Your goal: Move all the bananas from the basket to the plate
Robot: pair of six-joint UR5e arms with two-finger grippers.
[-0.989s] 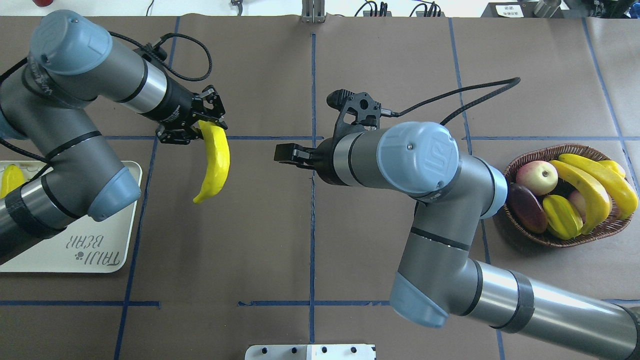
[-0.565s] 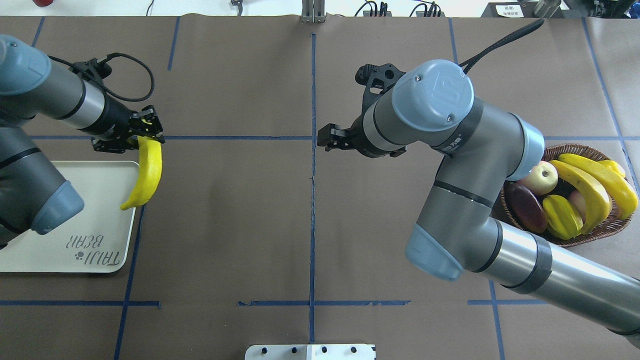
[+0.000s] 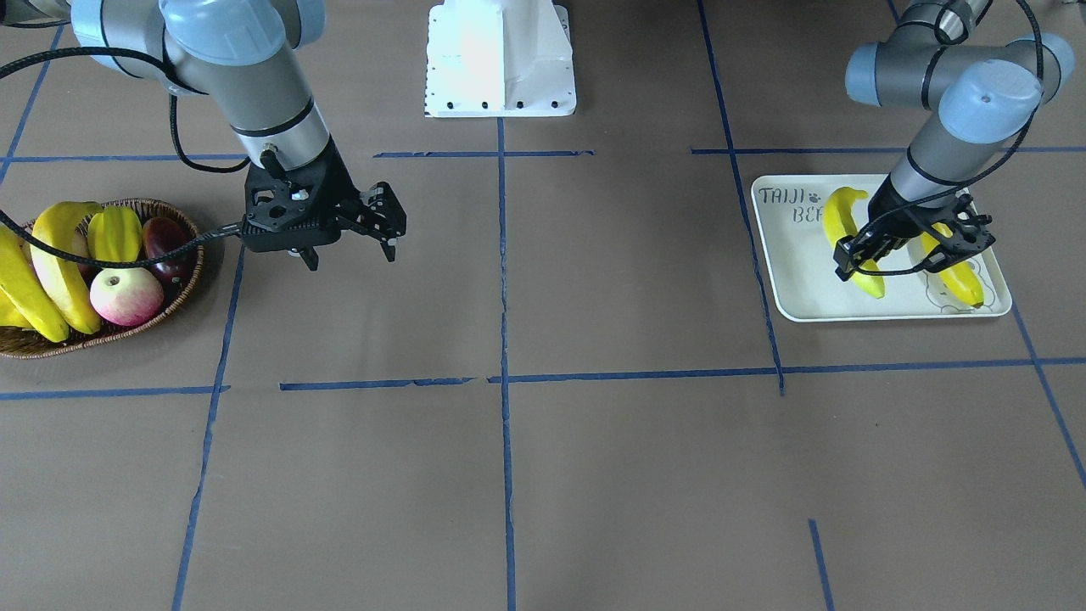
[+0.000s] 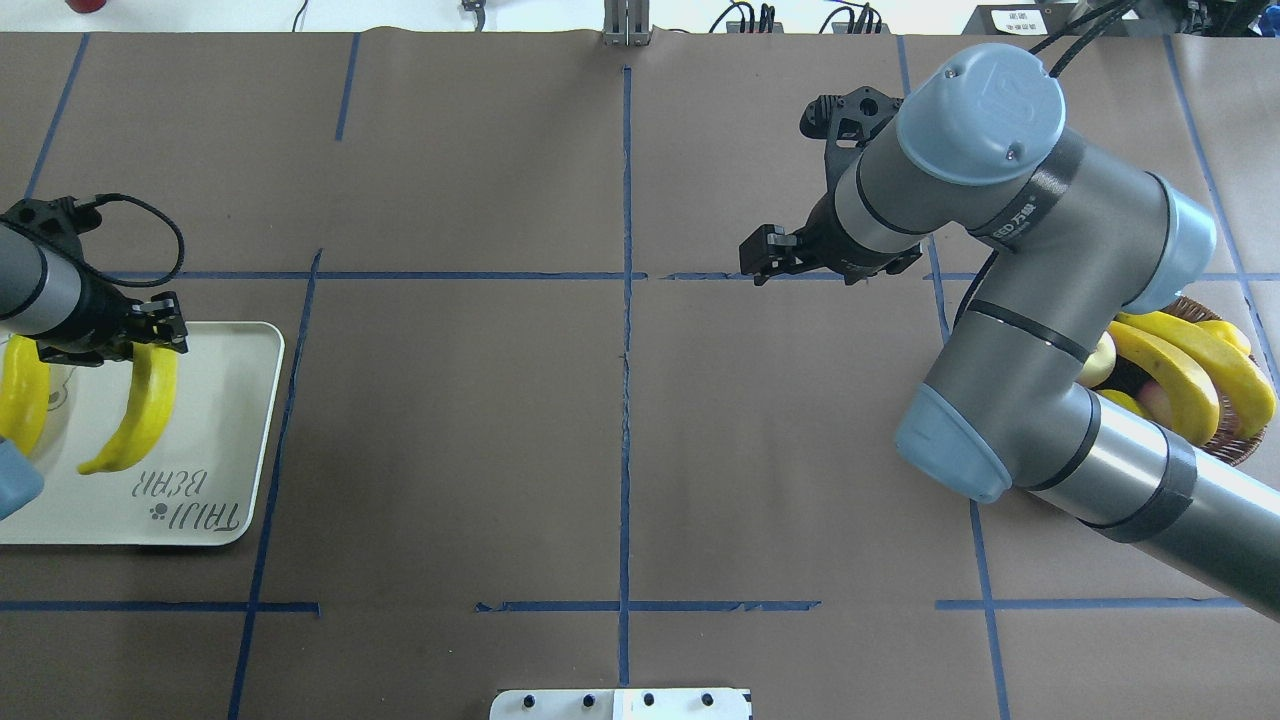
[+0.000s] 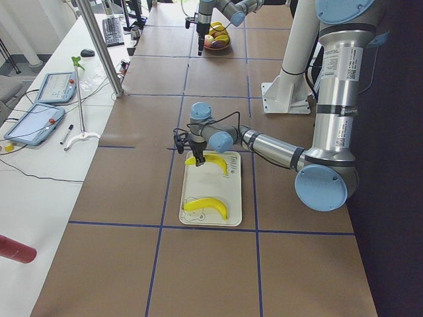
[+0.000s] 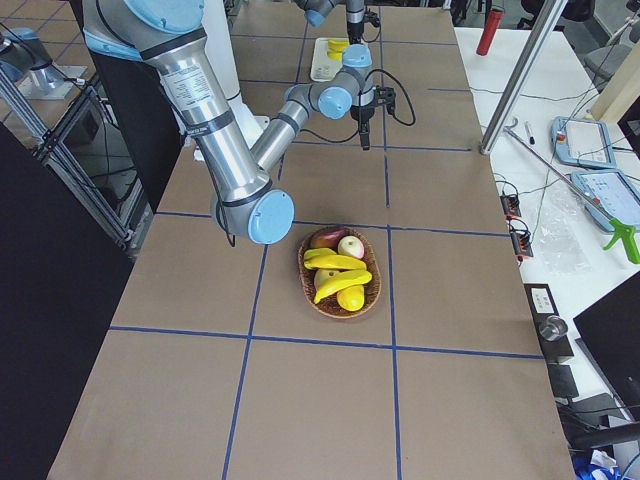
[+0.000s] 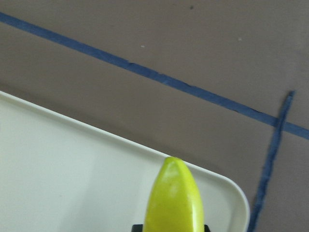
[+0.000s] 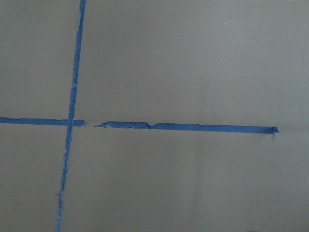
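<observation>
Over the plate (image 4: 232, 425), the left hand (image 4: 150, 340) grips a banana (image 4: 140, 420); the right hand (image 3: 393, 229) hangs open.

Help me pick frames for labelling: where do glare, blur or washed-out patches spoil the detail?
Front-facing view: the white base plate is washed out, its surface detail lost. Left wrist view: the banana sits very close and looks soft, while the tape behind is sharper. Overhead view: bright streaks of glare on the right arm's metal tube. Right wrist view: evenly lit, no glare.
</observation>
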